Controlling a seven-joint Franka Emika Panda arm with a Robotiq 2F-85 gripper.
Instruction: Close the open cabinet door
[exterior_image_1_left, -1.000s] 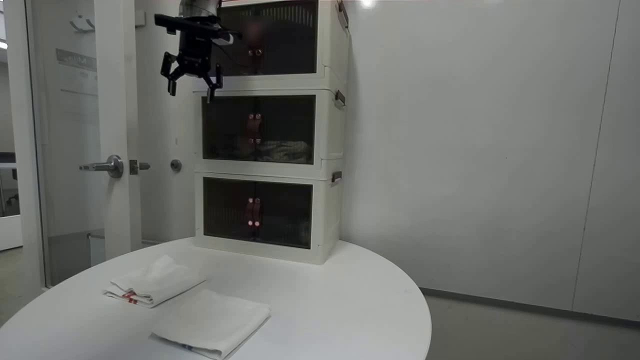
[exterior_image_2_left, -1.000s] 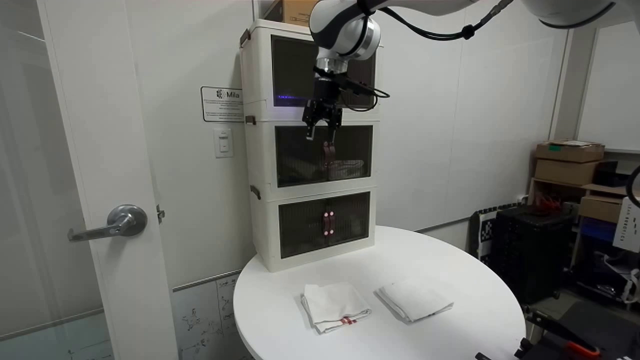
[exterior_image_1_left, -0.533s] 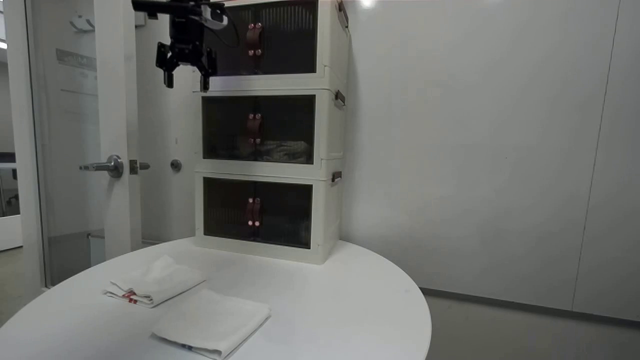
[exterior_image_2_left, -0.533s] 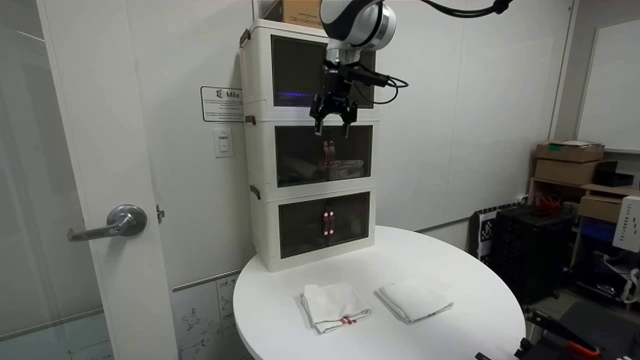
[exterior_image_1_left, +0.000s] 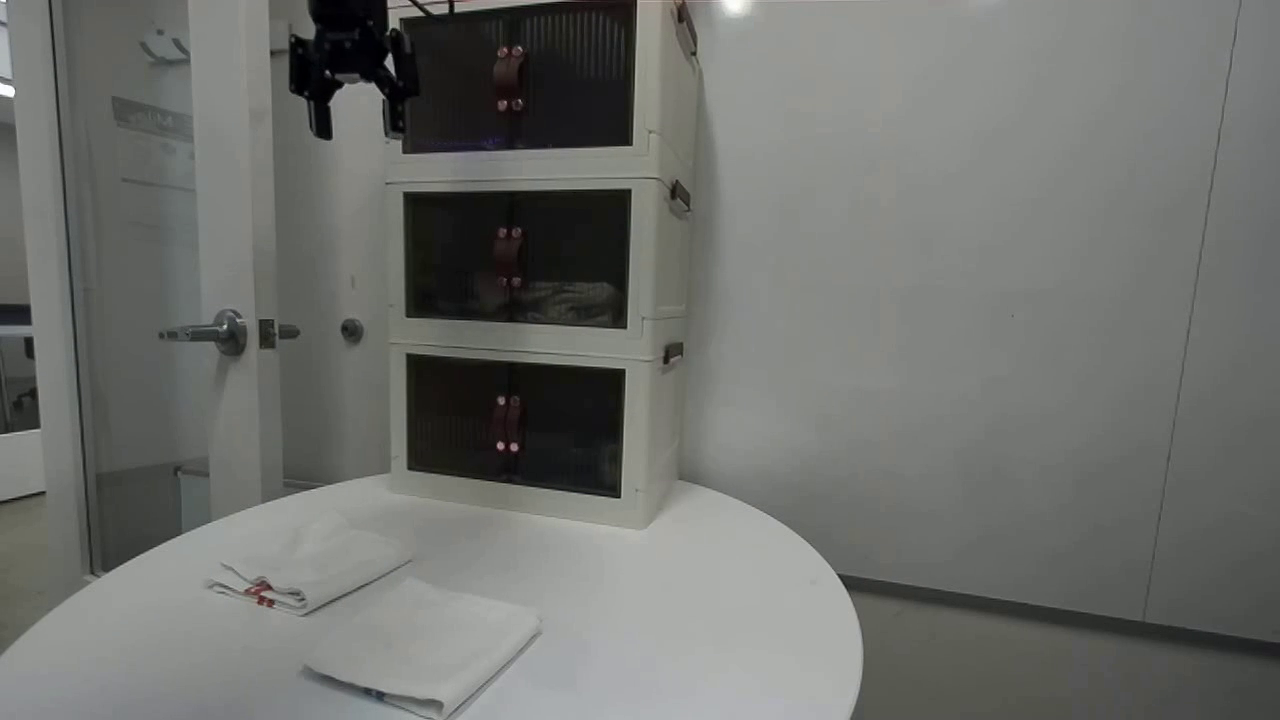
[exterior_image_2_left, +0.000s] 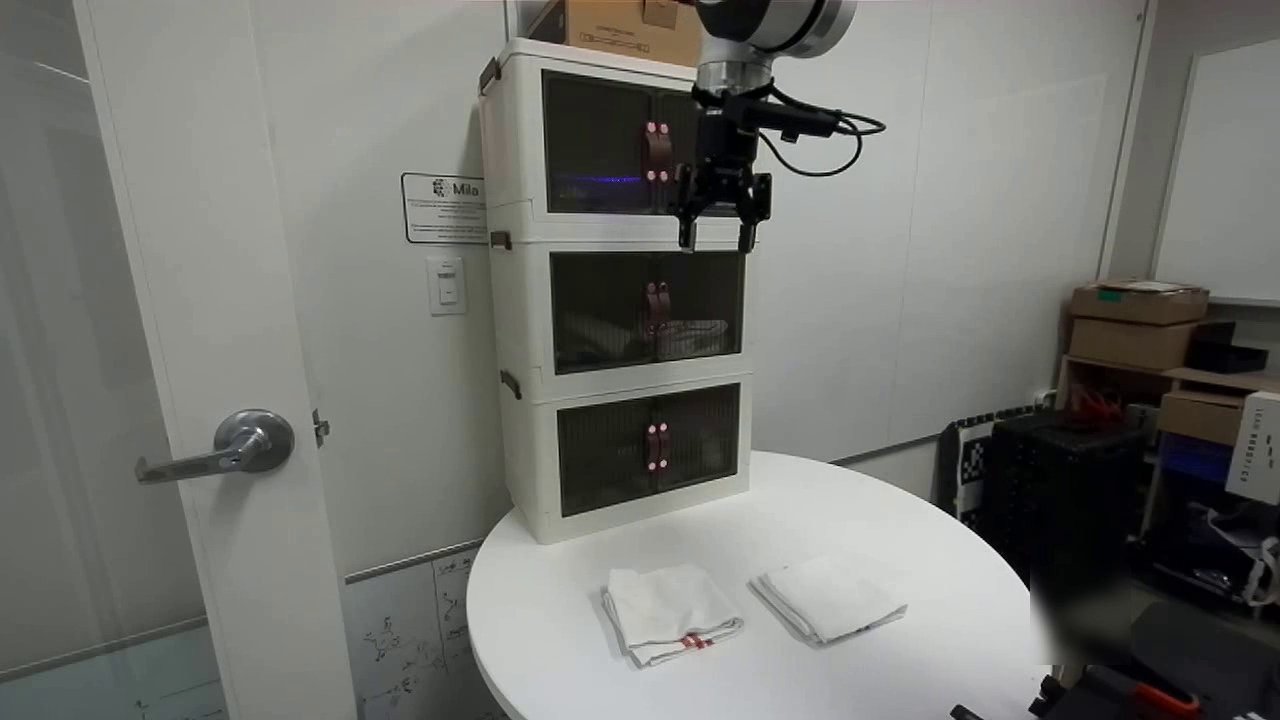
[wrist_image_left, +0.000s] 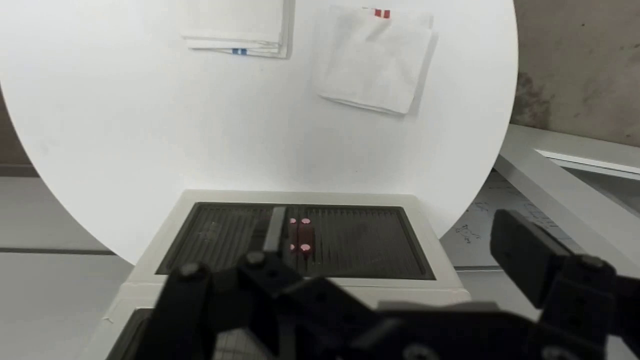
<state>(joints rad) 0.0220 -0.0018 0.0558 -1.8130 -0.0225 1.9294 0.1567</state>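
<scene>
The cabinet door (exterior_image_1_left: 572, 235), a dark tinted panel with dark red handles, sits flush in the middle compartment of the white cabinet (exterior_image_1_left: 655, 265). It looks shut, and it also shows in an exterior view (exterior_image_2_left: 600, 310). Grey cloth shows through it. In the wrist view only a dark piece of it (wrist_image_left: 129, 327) shows, mostly hidden behind the fingers. My gripper (exterior_image_1_left: 357, 122) is open and empty, with its fingers pointing down, above the middle tier's level. It appears apart from the cabinet. It also shows in an exterior view (exterior_image_2_left: 717, 238) and the wrist view (wrist_image_left: 395, 232).
A white round table (exterior_image_1_left: 700, 600) bears the cabinet and two folded white cloths (exterior_image_1_left: 310, 565) (exterior_image_1_left: 430, 640). The top-tier panel (exterior_image_2_left: 595, 140) and bottom-tier panel (exterior_image_2_left: 605, 455) look shut. A cardboard box (exterior_image_2_left: 630, 30) stands on top. A glass room door (exterior_image_1_left: 235, 420) stands beside.
My gripper has moved up and away from the cabinet front, leftward in an exterior view and rightward in an exterior view. It stays open. The cabinet door has not moved.
</scene>
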